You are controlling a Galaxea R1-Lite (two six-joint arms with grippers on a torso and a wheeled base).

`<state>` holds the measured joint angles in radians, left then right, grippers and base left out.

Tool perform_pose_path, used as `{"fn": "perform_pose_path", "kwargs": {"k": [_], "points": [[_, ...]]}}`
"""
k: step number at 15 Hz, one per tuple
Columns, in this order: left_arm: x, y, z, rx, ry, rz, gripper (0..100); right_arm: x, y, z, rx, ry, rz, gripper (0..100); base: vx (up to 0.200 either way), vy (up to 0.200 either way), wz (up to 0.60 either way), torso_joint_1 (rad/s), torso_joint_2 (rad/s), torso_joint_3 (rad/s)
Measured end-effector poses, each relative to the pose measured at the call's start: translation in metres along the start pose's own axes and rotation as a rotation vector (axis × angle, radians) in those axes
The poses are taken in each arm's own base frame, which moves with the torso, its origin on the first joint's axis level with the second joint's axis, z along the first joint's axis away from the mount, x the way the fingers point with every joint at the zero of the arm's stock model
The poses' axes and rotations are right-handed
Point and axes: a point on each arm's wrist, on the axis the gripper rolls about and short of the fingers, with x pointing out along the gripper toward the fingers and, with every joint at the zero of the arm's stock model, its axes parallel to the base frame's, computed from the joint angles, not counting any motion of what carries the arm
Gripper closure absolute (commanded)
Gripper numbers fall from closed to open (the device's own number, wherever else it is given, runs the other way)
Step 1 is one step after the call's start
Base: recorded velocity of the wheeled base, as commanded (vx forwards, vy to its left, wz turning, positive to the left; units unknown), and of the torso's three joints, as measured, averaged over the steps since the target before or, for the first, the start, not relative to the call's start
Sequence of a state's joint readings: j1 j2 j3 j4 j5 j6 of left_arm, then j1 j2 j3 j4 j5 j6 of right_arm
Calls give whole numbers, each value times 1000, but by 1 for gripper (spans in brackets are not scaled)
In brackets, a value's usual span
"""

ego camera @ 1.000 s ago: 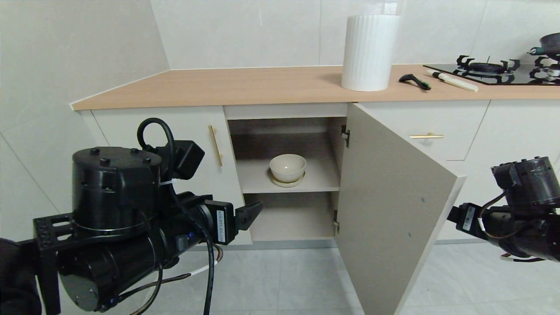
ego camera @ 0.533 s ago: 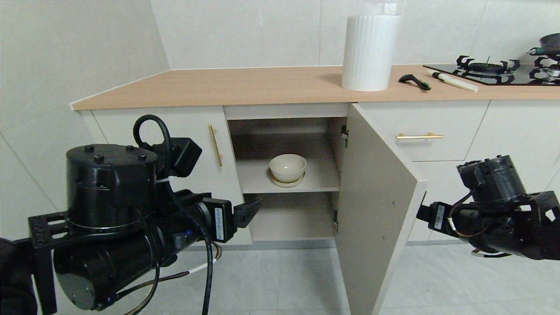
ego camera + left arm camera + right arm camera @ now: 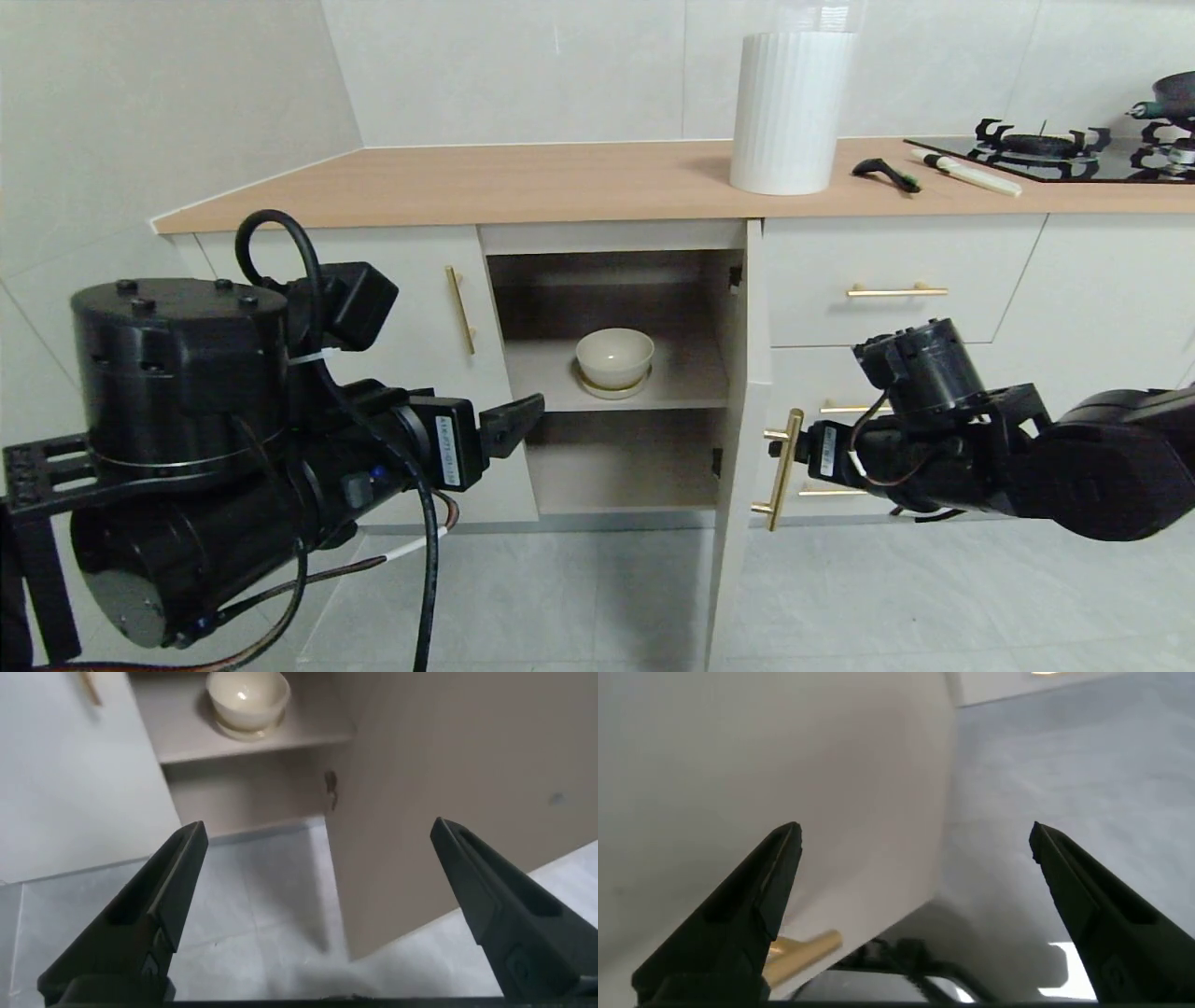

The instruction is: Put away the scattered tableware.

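left pincer [image 3: 318,829] apart before the bowl [image 3: 613,357] on the shelf, right pincer [image 3: 915,833] apart by the cabinet door [image 3: 738,420].

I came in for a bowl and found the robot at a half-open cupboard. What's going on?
It looks to be closing up. A bowl sits on a small plate on the cupboard's upper shelf. The right gripper, open, is at the outer face of the door beside its gold handle, and the door has swung in from wide open a second ago to about half shut. The left gripper, open and empty, hangs before the cupboard's left side.
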<state>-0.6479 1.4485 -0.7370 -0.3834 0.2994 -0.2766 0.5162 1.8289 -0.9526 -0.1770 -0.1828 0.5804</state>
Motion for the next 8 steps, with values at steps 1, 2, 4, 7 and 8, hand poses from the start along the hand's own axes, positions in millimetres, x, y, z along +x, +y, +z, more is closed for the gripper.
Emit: {"fn": "perform_pose_path", "kwargs": {"k": [1,2,4,7,8], "points": [[-2,1,2,-3,-10,2,0,7,7,2,-5,7,26,0,0,0,0,0,0,0],[-3,1,4,-4,-18,1,0,14,14,4,-12,19,56,0,0,0,0,0,0,0],[-8,2,7,-7,-34,-3,0,28,25,7,-20,45,111,0,0,0,0,0,0,0],[-12,3,9,18,-45,-4,0,47,35,10,-21,59,146,0,0,0,0,0,0,0],[-13,3,9,21,-47,-5,0,53,37,11,-20,59,159,0,0,0,0,0,0,0]]}}
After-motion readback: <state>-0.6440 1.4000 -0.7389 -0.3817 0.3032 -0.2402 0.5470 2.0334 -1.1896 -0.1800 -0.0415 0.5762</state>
